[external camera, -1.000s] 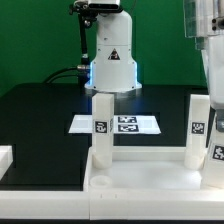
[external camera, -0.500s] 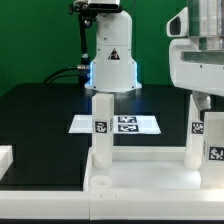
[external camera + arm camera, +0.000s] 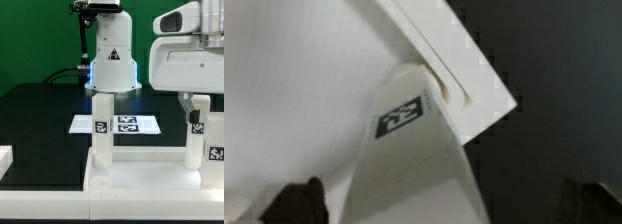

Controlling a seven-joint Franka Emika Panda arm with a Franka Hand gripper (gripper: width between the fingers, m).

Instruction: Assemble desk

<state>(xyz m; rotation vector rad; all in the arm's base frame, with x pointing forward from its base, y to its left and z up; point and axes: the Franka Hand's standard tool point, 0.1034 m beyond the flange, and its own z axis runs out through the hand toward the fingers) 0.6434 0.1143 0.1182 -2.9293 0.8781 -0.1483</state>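
The white desk top (image 3: 140,178) lies at the front of the black table with white peg legs standing in its corner sockets. One tagged leg (image 3: 101,125) stands at the exterior view's left, one (image 3: 197,135) at the right, and a third (image 3: 217,152) at the right edge. My gripper (image 3: 196,106) hangs at the top of the leg at the right edge, open. In the wrist view the tagged leg (image 3: 406,140) rises from the desk top's rim (image 3: 452,55) between my dark fingertips (image 3: 299,200), with gaps on both sides of my gripper (image 3: 446,205).
The white robot base (image 3: 111,58) with a warning triangle stands at the back centre. The marker board (image 3: 128,124) lies flat on the black table behind the desk. A white block (image 3: 5,158) sits at the exterior view's left edge.
My gripper has turned in place, and now sits over the leg at the right edge. The leg at the right edge has turned; the desk and other legs have not moved.
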